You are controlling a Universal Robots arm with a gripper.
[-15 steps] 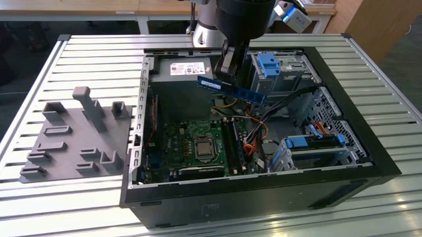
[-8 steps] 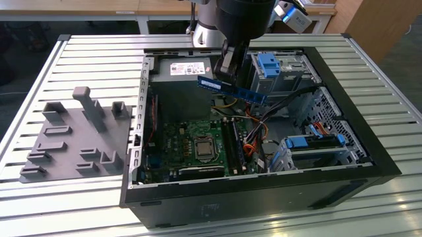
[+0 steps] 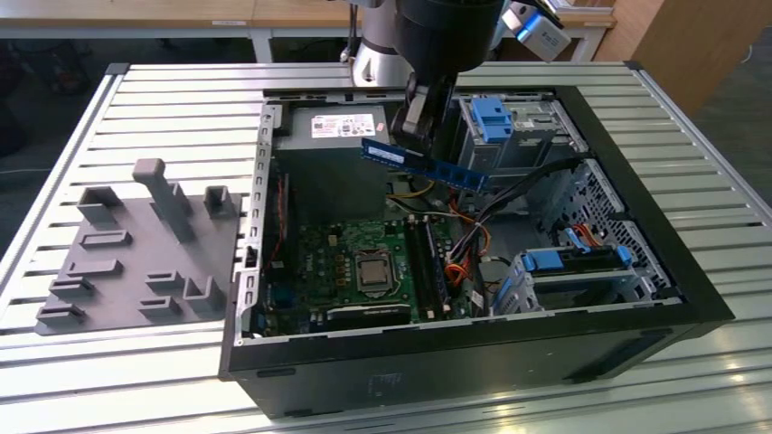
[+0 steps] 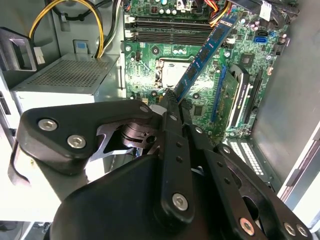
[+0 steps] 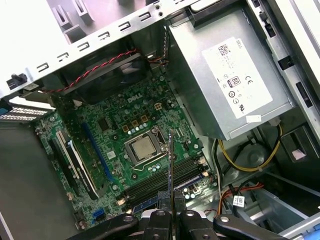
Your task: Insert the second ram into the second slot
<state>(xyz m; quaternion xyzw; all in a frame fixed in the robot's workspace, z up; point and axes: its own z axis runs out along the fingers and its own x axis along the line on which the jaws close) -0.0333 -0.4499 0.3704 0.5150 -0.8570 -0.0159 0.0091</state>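
My gripper point(image 3: 417, 136) is shut on the second ram point(image 3: 425, 166), a long blue stick with dark chips. It hangs tilted in the air above the open computer case, over the cables near the power supply. In the second wrist view the ram point(image 4: 205, 55) reaches out from my fingertips point(image 4: 172, 100) over the green motherboard point(image 4: 200, 100). The first wrist view has the ram point(image 5: 170, 165) edge-on above the row of dark memory slots point(image 5: 165, 181); my gripper point(image 5: 170, 212) holds it near its middle. A blue strip point(image 5: 147, 203) lies in the slot nearest the board's edge. The slots point(image 3: 428, 262) run beside the processor socket point(image 3: 371, 269).
The black case point(image 3: 483, 353) lies open on a slatted metal table point(image 3: 169, 108). Inside are a grey power supply point(image 3: 338, 127), drive cages with blue tabs point(image 3: 494, 117) point(image 3: 573, 262), and loose coloured cables point(image 3: 465, 235). A grey fixture block point(image 3: 133, 253) sits at the exterior view's left.
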